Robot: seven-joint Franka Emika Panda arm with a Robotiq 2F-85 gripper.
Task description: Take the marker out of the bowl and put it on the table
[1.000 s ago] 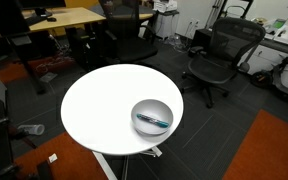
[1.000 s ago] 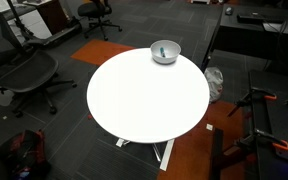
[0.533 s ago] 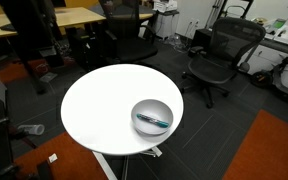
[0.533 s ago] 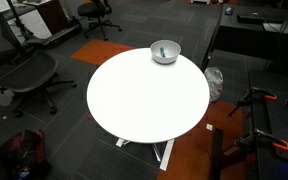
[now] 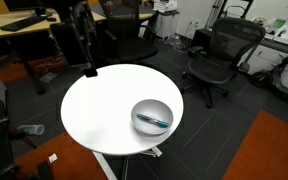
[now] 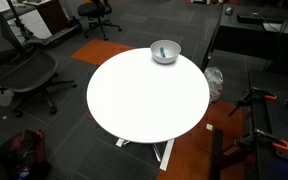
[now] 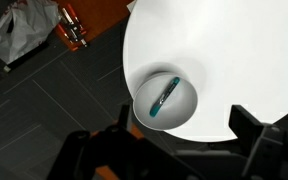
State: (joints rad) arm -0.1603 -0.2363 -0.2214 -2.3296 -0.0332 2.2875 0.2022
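The teal marker (image 7: 165,97) lies inside the silvery bowl (image 7: 144,108) on the round white table (image 7: 214,45), low in the wrist view, where the gripper (image 7: 181,135) spreads wide, empty.

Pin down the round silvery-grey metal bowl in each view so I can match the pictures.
Exterior view: the round silvery-grey metal bowl sits just right of centre in the lower half, near the tabletop's edge.
Exterior view: the bowl is at top centre, by the table's far edge.
Wrist view: the bowl is mid-frame, close to the tabletop's rim.
Shared landmark: the round white table it stands on shows in all three.
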